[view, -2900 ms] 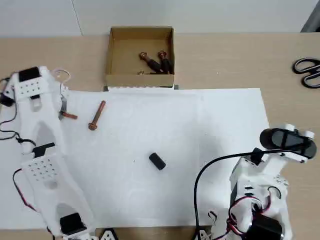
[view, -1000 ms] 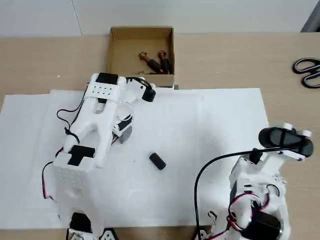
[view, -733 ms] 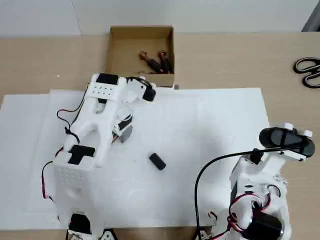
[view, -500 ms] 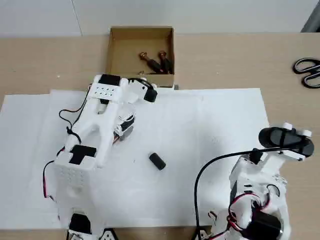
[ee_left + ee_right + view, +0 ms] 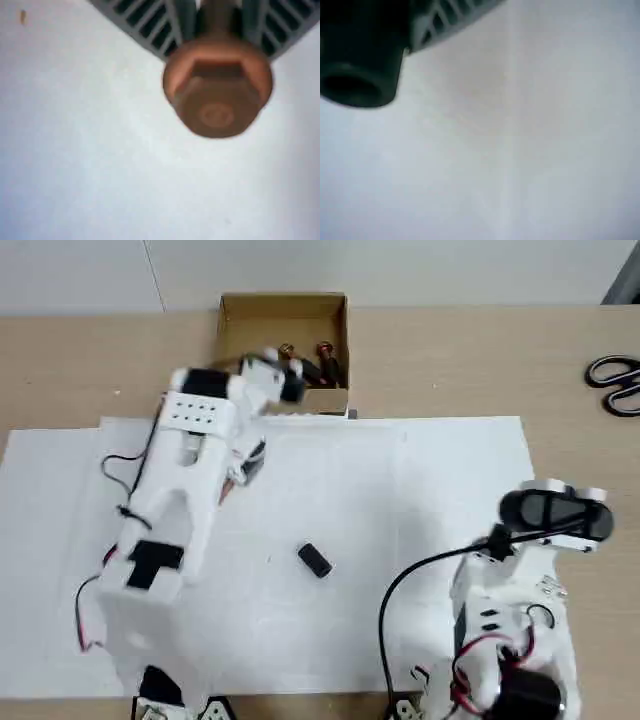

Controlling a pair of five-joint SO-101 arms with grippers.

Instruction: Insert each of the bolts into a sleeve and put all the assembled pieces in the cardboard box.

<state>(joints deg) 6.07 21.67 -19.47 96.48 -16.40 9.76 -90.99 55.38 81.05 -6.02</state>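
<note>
The left pincer clenches a copper bolt by its shank, the hexagonal head protruding past the ribbed fingers over the white paper. The right pincer grasps a black sleeve, its open bore showing beside the ribbed jaw. A loose sleeve lies on the paper between the 2 pincers, apart from both. Just beyond the left pincer stands the cardboard box, with 2 assembled pieces inside
</note>
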